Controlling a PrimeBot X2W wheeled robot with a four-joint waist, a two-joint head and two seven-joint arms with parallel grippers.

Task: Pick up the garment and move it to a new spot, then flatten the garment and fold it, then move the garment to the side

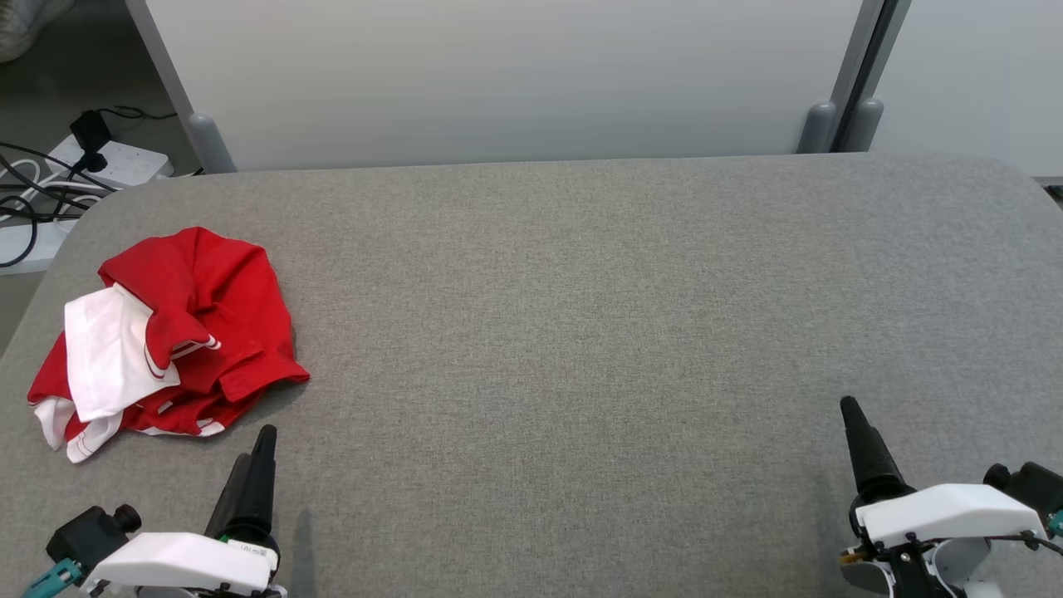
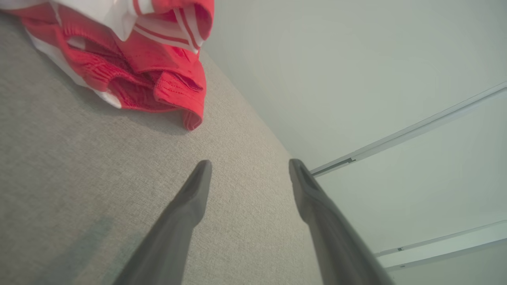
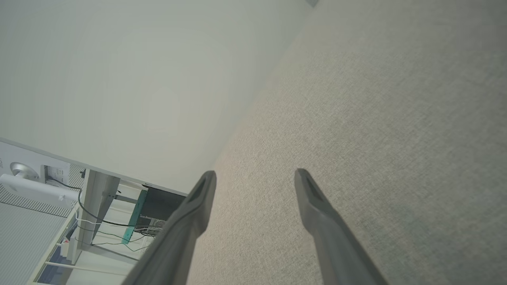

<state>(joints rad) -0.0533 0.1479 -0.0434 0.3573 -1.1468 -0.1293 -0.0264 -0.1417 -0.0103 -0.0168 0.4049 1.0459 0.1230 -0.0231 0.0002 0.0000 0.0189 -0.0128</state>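
Your crumpled red and white jersey garment (image 1: 166, 340) lies bunched in a heap at the far left of the grey fabric-covered worktop (image 1: 581, 332), close to its left edge. A white panel is folded over the top of the red cloth, and striped trim shows along one turned edge. It is not yet flattened or folded.

Your left gripper (image 2: 249, 164) sits low at the near left, just in front of the heap and apart from it. In the left wrist view both dark fingers are spread wide and hold nothing. Grey fabric lies beneath them, and the garment's red hem is ahead, up and left of the tips.

Your right gripper (image 3: 255, 174) is at the near right, well apart from the garment. In the right wrist view its fingers are spread wide and empty over the worktop.

Behind the worktop stands a pale grey partition panel (image 1: 498, 75) on rounded grey feet. On the floor past the far left corner you can see a white power strip (image 1: 116, 162) with black cables (image 1: 33, 199) trailing from it.
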